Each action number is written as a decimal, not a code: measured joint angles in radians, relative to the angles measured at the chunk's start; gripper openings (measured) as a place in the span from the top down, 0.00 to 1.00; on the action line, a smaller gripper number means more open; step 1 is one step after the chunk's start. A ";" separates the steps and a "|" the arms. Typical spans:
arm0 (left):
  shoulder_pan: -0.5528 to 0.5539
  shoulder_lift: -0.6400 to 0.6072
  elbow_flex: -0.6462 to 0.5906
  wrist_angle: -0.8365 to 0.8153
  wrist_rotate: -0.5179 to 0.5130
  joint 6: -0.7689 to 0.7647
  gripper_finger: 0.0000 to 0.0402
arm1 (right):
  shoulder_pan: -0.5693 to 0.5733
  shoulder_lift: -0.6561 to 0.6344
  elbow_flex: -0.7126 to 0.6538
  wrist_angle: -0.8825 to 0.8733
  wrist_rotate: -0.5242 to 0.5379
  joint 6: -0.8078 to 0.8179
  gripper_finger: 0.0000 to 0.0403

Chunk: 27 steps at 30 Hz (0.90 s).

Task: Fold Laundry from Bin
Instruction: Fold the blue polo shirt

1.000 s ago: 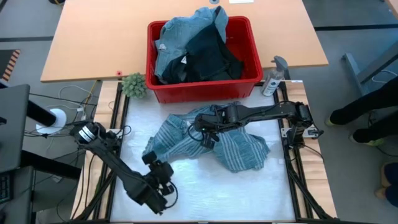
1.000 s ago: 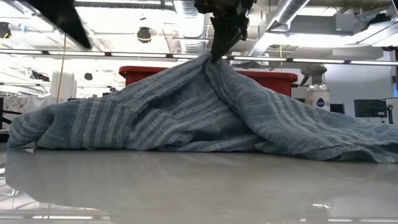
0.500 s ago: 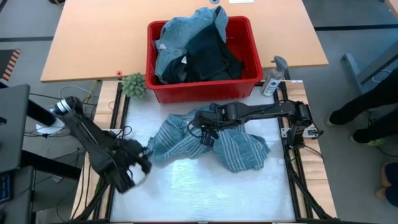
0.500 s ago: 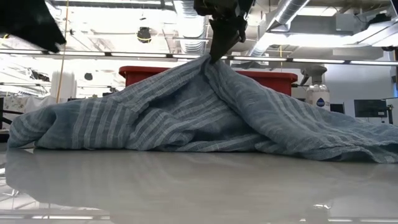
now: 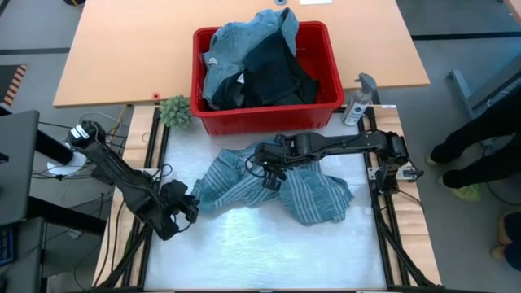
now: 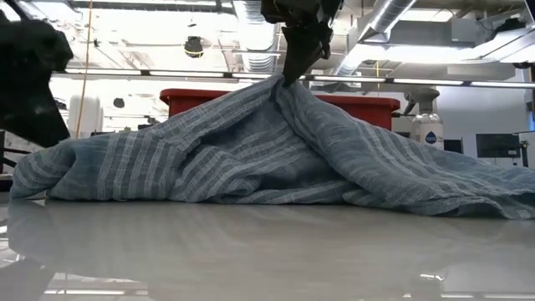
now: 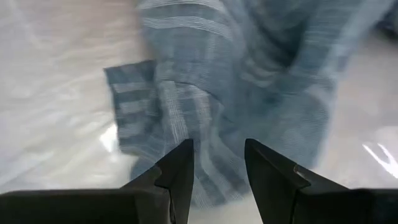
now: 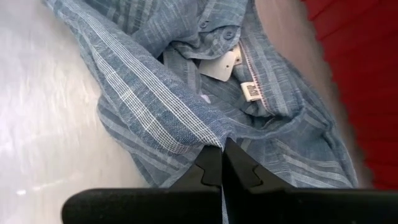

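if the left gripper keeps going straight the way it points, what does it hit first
Most likely the striped shirt: the left gripper is open and aimed at the shirt's near edge on the table, though the gap is hard to judge.

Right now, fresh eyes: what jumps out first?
The striped shirt sprawled mid-table, tented up where the right gripper is shut on a pinch of its fabric. Behind it, the red bin sits at the table's far edge, heaped with more laundry. The left gripper hangs open at the shirt's left end.
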<state>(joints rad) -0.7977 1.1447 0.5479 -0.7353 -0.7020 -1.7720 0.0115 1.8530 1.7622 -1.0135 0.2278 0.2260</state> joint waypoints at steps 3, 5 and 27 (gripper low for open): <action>0.013 0.039 -0.017 0.003 0.007 -0.003 0.67 | -0.009 0.000 0.000 0.005 -0.007 0.000 0.95; 0.026 0.067 -0.029 0.028 0.010 -0.003 0.67 | -0.016 0.000 0.000 0.006 -0.021 0.000 0.95; 0.151 0.077 0.181 0.103 0.065 0.079 1.00 | -0.019 0.000 0.000 0.027 -0.025 0.002 0.95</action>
<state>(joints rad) -0.6463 1.2216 0.7285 -0.6321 -0.6373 -1.6926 -0.0072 1.8530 1.7622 -0.9863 0.2028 0.2276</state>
